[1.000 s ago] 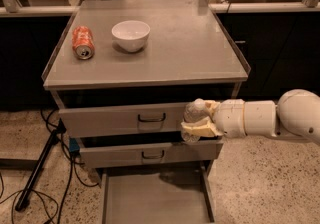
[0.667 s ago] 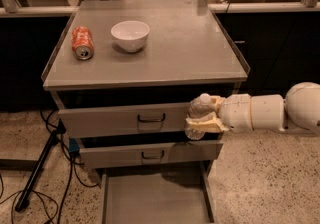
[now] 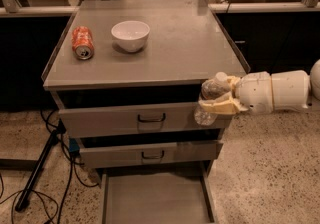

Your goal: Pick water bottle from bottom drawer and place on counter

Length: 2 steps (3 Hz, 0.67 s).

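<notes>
Camera view shows the arm (image 3: 280, 91) entering from the right edge and running nearly level, its white cylindrical segments pointing left toward the front right corner of the cabinet. The gripper (image 3: 216, 94) sits at that corner, just below the level of the counter (image 3: 185, 43) and in front of the right end of the top drawer (image 3: 125, 119). The jaws are clenched on the water bottle (image 3: 213, 88), with one pale yellow finger (image 3: 222, 107) crossing its body from the right. The water bottle is held in the air, clear of the bottom drawer (image 3: 155, 200) and not resting on the counter. Its long axis is tilted: the white cap points up and to the right, near the counter's edge, and the base points down and to the left, overlapping the top drawer's front. No label or writing can be read on the water bottle. The bottom drawer is pulled out, showing a plain flat grey tray. The middle drawer (image 3: 150, 154) is partly pulled out and carries a dark handle, as does the top drawer. On the counter, an orange can (image 3: 82, 43) lies on its side at the left, with its end facing the camera; its print is orange and white, but no words are legible. A white bowl (image 3: 130, 35) stands upright just to the right of the orange can.
</notes>
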{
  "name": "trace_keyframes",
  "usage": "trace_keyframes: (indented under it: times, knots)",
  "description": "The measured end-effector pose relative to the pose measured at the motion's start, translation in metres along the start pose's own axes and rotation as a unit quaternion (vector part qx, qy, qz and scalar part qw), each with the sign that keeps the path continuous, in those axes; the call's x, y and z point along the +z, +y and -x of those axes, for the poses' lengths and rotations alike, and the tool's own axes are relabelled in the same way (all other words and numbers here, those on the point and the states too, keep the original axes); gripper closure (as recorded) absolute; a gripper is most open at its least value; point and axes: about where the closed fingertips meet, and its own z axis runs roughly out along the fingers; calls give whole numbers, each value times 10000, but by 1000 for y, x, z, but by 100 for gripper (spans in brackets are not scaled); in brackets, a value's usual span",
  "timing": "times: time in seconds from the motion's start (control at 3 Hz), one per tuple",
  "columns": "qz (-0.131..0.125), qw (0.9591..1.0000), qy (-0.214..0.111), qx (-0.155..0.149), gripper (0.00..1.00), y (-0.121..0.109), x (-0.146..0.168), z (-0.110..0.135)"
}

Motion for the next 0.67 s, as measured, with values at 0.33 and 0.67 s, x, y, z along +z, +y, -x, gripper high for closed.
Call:
trace_keyframes:
  times: [0.33,0.67]
  knots:
    - [77,9999,80,87,100,0,-2,-2]
    - [48,9998,128,146,100,-15,-29,16]
